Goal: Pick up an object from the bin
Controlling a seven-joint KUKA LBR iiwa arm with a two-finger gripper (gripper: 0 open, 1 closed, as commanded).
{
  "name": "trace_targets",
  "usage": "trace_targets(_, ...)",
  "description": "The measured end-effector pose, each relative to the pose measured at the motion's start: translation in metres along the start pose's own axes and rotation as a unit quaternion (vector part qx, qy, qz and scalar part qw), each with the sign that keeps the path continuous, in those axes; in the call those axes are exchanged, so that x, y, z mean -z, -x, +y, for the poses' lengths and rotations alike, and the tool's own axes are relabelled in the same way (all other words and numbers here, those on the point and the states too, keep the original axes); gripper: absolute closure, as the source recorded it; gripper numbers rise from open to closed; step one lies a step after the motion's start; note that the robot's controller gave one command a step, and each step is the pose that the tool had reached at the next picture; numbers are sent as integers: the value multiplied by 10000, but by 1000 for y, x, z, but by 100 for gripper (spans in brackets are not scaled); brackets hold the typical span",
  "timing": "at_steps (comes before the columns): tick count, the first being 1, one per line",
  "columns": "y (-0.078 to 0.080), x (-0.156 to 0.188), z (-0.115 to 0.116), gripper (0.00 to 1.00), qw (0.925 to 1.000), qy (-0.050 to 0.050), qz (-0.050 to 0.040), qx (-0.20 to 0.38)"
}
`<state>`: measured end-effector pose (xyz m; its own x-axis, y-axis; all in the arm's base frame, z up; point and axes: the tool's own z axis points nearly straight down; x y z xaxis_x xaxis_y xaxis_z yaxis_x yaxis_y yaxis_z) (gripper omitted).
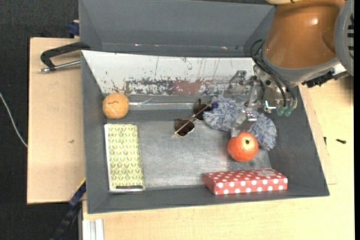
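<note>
My gripper [248, 100] hangs at the bin's back right, directly above a crumpled blue-grey cloth [229, 114], and its lower end reaches down onto the cloth's folds. A red apple [243, 147] lies just in front of the cloth, touching its front edge, a little below the gripper. A pair of brown sunglasses [188, 122] rests to the left of the cloth, with one arm running up against it.
A red box with white dots [246, 181] lies along the front wall on the right. A green patterned flat box [123, 155] lies along the left wall, and an orange ball [116, 105] sits behind it. The arm's orange cover looms over the back right corner.
</note>
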<state>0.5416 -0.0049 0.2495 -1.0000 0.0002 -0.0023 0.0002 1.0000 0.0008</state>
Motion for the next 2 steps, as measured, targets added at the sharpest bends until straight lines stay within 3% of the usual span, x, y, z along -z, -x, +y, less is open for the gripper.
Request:
trace_targets(1,10,-29,-5,0,9999,4,-57,-106)
trace_targets(2,22,-100,-16,0,9995,4,-17,-331)
